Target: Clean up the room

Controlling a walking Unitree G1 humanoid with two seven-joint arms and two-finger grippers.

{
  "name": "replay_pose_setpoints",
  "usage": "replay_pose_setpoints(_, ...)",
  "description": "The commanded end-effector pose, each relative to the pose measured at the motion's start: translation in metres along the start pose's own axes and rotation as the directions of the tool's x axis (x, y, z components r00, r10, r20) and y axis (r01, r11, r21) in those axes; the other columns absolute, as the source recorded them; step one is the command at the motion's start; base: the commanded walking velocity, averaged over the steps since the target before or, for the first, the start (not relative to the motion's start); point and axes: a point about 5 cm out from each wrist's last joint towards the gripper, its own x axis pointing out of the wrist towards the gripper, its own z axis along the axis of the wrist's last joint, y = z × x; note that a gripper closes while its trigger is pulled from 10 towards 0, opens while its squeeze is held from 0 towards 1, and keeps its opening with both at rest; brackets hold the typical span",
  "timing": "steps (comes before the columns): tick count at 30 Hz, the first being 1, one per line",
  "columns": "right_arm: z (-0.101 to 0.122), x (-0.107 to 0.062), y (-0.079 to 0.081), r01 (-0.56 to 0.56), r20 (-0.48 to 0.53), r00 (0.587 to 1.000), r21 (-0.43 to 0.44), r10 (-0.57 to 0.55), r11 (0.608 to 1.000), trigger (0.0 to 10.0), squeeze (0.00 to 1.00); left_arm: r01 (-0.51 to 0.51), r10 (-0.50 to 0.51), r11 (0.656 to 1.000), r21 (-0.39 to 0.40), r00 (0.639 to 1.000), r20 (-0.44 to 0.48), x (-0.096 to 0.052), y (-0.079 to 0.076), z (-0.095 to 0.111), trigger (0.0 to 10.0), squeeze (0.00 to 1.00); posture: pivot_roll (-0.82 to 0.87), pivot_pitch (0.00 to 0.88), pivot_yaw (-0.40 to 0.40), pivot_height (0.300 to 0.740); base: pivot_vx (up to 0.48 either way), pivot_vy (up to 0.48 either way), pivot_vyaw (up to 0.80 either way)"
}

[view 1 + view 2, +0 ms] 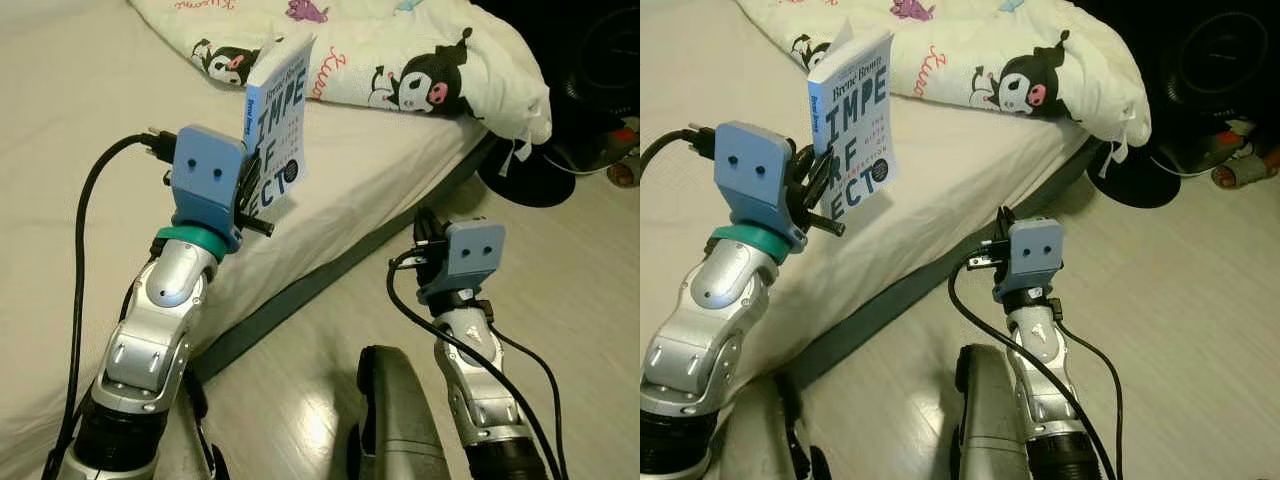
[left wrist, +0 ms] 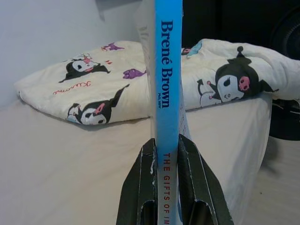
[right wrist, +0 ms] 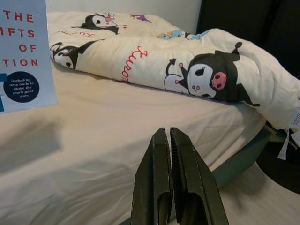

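Above the bed's [image 1: 90, 120] near edge, my left gripper [image 2: 167, 164] is clamping the blue book [image 1: 278, 125] upright, needing a shelf next, while my right gripper [image 3: 169, 154] is idling with fingers together.

a cartoon-print comforter [image 1: 400, 60] lies bunched at the bed's [image 1: 80, 90] far corner. a black fan base [image 1: 530, 180] stands on the pale wood floor [image 1: 590, 300] beside it.

We read "Brené Brown" and "THE GIFTS OF IM…" on the book's [image 2: 168, 93] blue spine; its cover reads "IMPE…".
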Motion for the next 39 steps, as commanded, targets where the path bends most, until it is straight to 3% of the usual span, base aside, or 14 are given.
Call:
replay_pose_setpoints(1,-0.003,-0.004,-0.003,0.01,-0.019,1.0,-0.007,-0.01,1.0,10.0,0.0,-0.001,0.001,1.0,0.006,1.0,0.009,-0.001,0.0,0.001,10.0,0.0,-0.08,0.144,0.012,0.606,0.0,0.0,0.0)
replay_pose_setpoints(30,-0.003,-0.002,-0.003,0.005,-0.019,1.0,-0.009,-0.005,1.0,10.0,0.0,0.013,-0.013,1.0,0.0,1.0,0.007,0.0,-0.004,-0.001,10.0,0.0,-0.07,0.127,0.009,0.71,0.0,0.0,0.0)
replay_pose_setpoints(39,-0.004,0.0,-0.002,0.003,-0.017,1.0,-0.006,-0.003,1.0,10.0,0.0,0.014,-0.019,0.996,-0.092,0.999,-0.045,0.0,-0.002,-0.011,10.0,0.0,-0.07,0.117,0.007,0.739,0.0,0.0,0.0)
